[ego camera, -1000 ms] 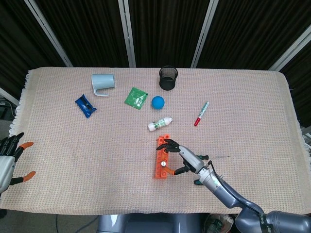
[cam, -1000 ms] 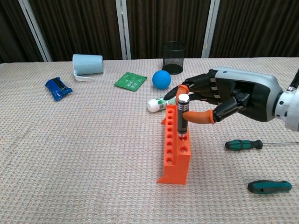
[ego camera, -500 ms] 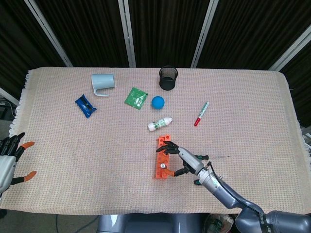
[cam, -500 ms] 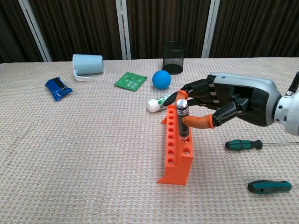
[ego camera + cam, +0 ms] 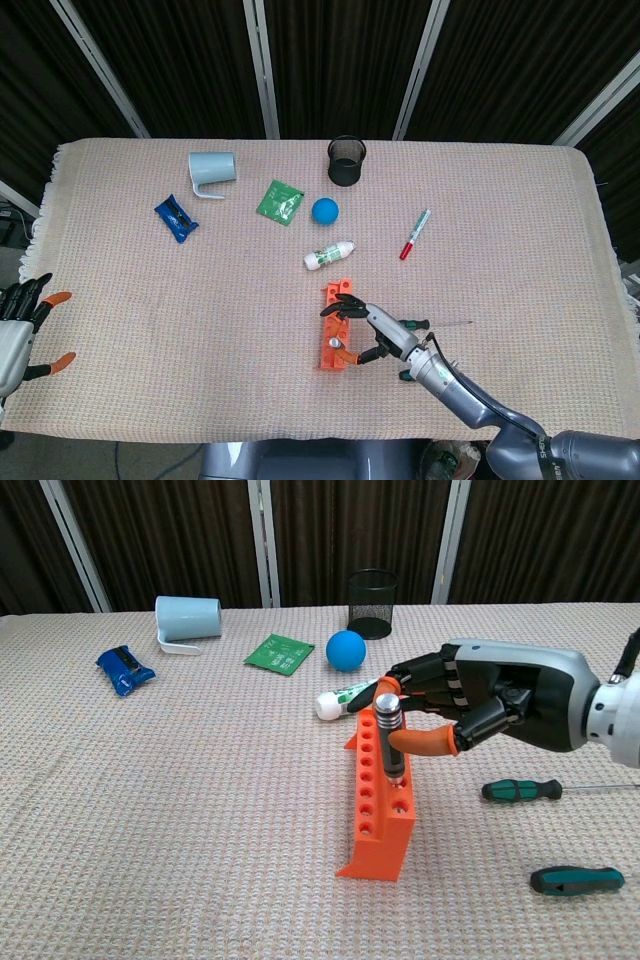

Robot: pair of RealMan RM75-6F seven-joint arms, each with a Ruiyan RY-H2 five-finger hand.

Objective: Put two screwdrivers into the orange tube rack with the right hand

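Head view: right hand lies alongside the orange tube rack, fingers curled round a dark-handled screwdriver standing in a near-end hole. Likely it grips high on the handle to keep the shaft plumb while seating it. Left hand sits at the table's left edge, fingers spread, holding nothing, clear of the job. Loose items, one each: pale cup, blue packet, green sachet, blue ball, mesh pot, white bottle, red marker.

Chest view: the screwdriver stands near upright in the rack, silver cap up, pinched between thumb and fingertips. How deep the tip sits I cannot tell. Rack count: one tool, remaining holes vacant. A green-handled screwdriver and a green shaftless tool lie flat on the cloth to the right, the upper nearer the hand, the lower nearer the camera. Screwdrivers total two; the loose one should fill the second slot.
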